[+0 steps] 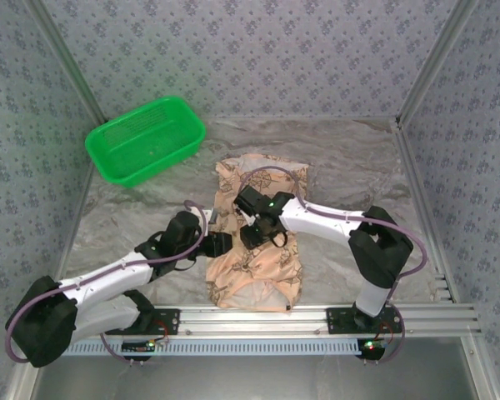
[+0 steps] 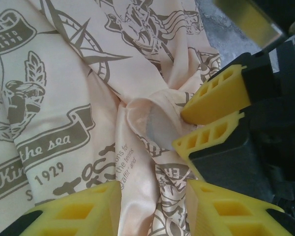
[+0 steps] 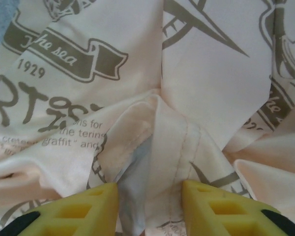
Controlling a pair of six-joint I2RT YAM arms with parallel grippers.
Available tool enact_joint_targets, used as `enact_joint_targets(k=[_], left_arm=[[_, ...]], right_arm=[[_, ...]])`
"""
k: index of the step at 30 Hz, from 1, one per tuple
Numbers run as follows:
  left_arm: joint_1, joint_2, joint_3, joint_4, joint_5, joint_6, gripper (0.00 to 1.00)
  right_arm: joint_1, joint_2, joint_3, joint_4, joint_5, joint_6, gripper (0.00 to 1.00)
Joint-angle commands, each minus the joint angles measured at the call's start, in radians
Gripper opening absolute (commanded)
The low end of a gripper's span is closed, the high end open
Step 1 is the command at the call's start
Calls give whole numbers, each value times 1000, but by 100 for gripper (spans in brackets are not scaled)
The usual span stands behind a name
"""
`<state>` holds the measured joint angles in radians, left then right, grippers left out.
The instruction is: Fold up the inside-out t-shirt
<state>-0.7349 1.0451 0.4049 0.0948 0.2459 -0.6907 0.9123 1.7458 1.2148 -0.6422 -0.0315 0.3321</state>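
Yellow fingers (image 2: 78, 209) of the left gripper (image 2: 155, 199) stand narrow, part open around a raised ridge of the t-shirt (image 2: 64, 73) running between them. Just ahead and to their right, the right gripper (image 2: 181, 129) is closing on the ridge's far end, its fingers still apart around a pale inner fold. The two grippers sit close, probably so both arms can lift the middle together. Beyond both grippers the cloth lies spread on the crinkled table (image 1: 358, 167). A green basket (image 1: 146, 137) sits well off to their far left.
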Motion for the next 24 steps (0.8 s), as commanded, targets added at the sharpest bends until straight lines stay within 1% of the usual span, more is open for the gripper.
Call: enact_joint_targets(k=[1,2,6,7,10,12,15,16,18,20,23,24], left_arm=[[9,-8,1,-18,30,-17,39],[9,-8,4,-18,38,-18,39],[7,10,43,-59,40,-10,42],[7,25,62,-83,31,-10,43],[5,92,114,-103,47,-4,43],[-1,139,140,-90,67,-3,44],[-18,195,179,-73,71,-8,46],[-22,207,187,-70,74,-9,46],[-36,230,210,-65,79,-7,48],[-43,250,235,-89,82,-8,49],[-51,277,259,-138,88,-8,49],[-54,285,260,-141,92,-14,49]], right_arm=[[10,9,31,-5,91,88,29],[12,2,36,-19,122,95,25],[-3,-38,47,-84,231,125,14],[-18,-48,44,-89,250,134,13],[-80,-71,22,-76,260,165,13],[-115,-82,6,-59,266,188,17],[-161,-85,-14,-25,269,200,17],[-171,-81,-14,-24,278,208,18],[-198,-86,-48,-11,264,220,26],[-205,-117,-59,16,201,202,34],[-196,-155,-46,0,87,160,49],[-193,-157,-32,-19,58,156,51]])
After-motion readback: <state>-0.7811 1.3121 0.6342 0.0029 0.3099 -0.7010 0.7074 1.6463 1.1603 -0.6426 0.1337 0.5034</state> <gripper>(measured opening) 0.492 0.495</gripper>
